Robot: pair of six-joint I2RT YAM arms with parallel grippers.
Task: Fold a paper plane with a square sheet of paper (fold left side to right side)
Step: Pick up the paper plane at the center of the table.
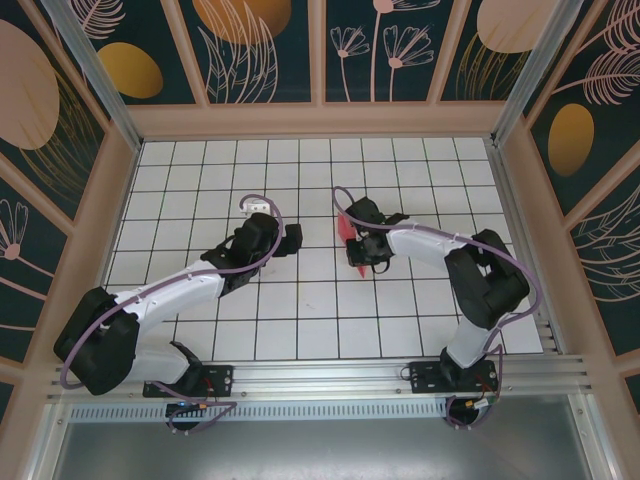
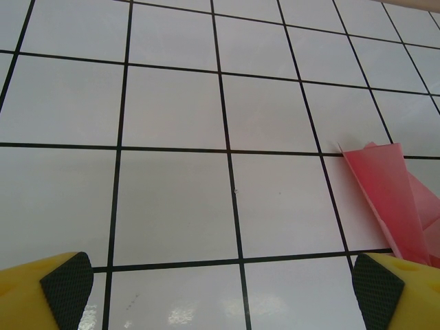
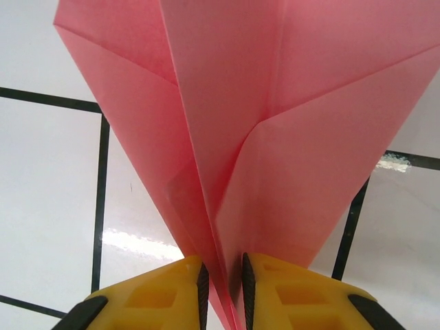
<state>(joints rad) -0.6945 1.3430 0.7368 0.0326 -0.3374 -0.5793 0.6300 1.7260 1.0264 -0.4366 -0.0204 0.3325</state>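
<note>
The salmon-pink paper plane (image 3: 275, 137) is a creased, pointed dart fanning out from between the yellow fingers of my right gripper (image 3: 222, 289), which is closing on its folded keel. From above, the plane (image 1: 347, 227) shows as a small pink sliver at the right gripper (image 1: 352, 238), near the middle of the table. My left gripper (image 2: 220, 289) hangs open over bare tiles, its two yellow fingers (image 2: 48, 292) wide apart with nothing between them. One wing of the plane (image 2: 392, 199) lies just beyond its right finger. From above, the left gripper (image 1: 290, 238) sits about one tile left of the plane.
The white grid table (image 1: 300, 180) is walled by a wooden frame (image 1: 310, 120) with patterned panels. An aluminium rail (image 1: 320, 375) runs along the near edge by both arm bases. The right arm's elbow (image 1: 485, 275) rises at the right.
</note>
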